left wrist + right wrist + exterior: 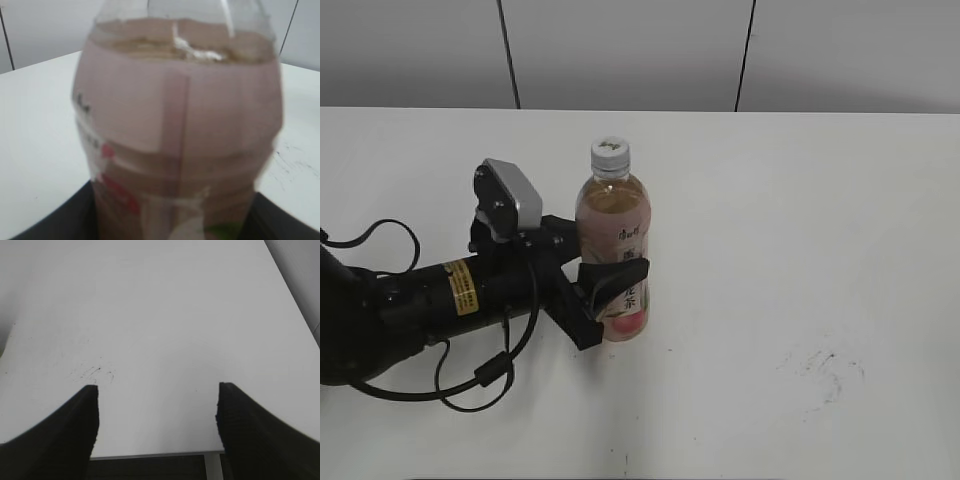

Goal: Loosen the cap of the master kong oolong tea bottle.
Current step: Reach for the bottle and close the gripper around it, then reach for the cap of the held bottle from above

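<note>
The master kong oolong tea bottle [616,255] stands upright near the middle of the white table, its pink label facing the camera. Its white cap [610,152] sits on the neck, untouched. My left gripper [612,290] is shut on the bottle's lower body, one finger across the label front. In the left wrist view the bottle [180,130] fills the frame, blurred, between the dark fingers. My right gripper [157,415] is open and empty over bare table; it does not show in the exterior view.
The white table [800,230] spreads all around the bottle. A patch of dark scuff marks [825,365] lies at the front right, also in the right wrist view [95,372]. The left arm's cables [470,375] hang in loops at the front left.
</note>
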`<state>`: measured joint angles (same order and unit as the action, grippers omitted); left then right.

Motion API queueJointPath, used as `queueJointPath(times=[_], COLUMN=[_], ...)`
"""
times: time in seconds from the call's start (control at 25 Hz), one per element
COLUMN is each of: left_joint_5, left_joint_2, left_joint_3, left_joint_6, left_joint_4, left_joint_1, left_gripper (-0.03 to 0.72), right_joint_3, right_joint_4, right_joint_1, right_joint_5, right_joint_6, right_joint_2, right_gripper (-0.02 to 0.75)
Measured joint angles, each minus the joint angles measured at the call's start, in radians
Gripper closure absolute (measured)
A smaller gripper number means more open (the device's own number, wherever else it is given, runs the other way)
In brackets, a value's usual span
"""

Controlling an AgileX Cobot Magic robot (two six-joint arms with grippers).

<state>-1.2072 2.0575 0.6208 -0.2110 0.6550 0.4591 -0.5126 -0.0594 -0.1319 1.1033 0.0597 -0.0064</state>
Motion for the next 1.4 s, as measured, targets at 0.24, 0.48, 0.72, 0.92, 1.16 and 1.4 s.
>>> queueJointPath(times=[0.24, 0.48, 0.72, 0.92, 1.16, 1.4], left_joint_5=[0.065, 0.075, 0.073, 0.069, 0.053, 0.042], left_joint_2=[-0.049, -0.096, -0.099, -0.042, 0.006, 0.012], left_joint_3=[0.0, 0.01, 0.035, 0.037, 0.041, 0.043], left_joint_6=[-0.003, -0.004, -0.004, -0.004, -0.003, -0.002], left_joint_4=[0.055, 0.031, -0.084, -0.146, -0.14, -0.141], left_joint_1=[0.002, 0.078, 0.183, 0.194, 0.194, 0.194], left_gripper=[0.309, 0.309, 0.309, 0.309, 0.309, 0.309], right_joint_3=[0.0, 0.0, 0.0, 0.0, 0.0, 0.0], right_joint_4=[0.0, 0.0, 0.0, 0.0, 0.0, 0.0], right_joint_1=[0.0, 0.0, 0.0, 0.0, 0.0, 0.0], right_joint_5=[0.0, 0.0, 0.0, 0.0, 0.0, 0.0], right_joint_6=[0.0, 0.0, 0.0, 0.0, 0.0, 0.0], right_joint_2=[0.0, 0.0, 0.0, 0.0, 0.0, 0.0], right_gripper=[0.183, 0.183, 0.183, 0.183, 0.183, 0.183])
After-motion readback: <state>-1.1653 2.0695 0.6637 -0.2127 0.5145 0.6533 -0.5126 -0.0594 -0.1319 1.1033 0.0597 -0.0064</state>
